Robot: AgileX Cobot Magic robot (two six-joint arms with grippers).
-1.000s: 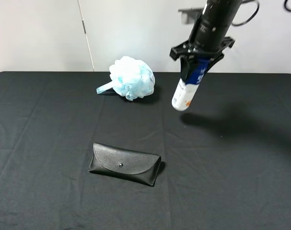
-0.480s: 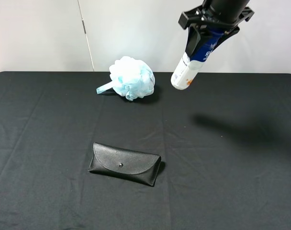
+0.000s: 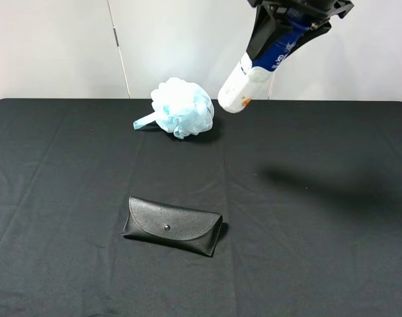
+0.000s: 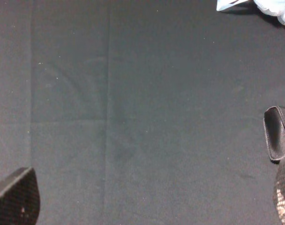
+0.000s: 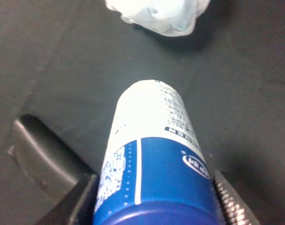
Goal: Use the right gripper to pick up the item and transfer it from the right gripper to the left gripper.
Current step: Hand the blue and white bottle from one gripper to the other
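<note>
- Two end effectors take part. The black, wide-fingered right end effector point(image 3: 283, 39) is clamped on the slim white cylindrical bottle with dark blue cap and blue-and-orange label point(image 3: 252, 74), gripping it near the cap end. The black left end effector point(image 4: 149, 201) has its fingertips wide apart with nothing between them.
- Bottle position: it is held high above the black cloth-covered table point(image 3: 320, 231) and tilted. Its white base points down toward the pale blue mesh bath pouf point(image 3: 183, 107), and only the fingers touch it.
- Risk 1, slipping: the grip sits at one end, so most of the body hangs free. A sharp swing could make the smooth bottle pivot or slide between the flat fingers.
- Risk 2, missed handover: the left end effector is outside the high view, looking down on the table beside the flat black snap-button glasses case point(image 4: 278, 133). A misaligned approach could knock the base instead of enclosing it.
- Risk 3, early release: if the right end effector opens before the left has closed, the bottle would likely drop and roll.
</note>
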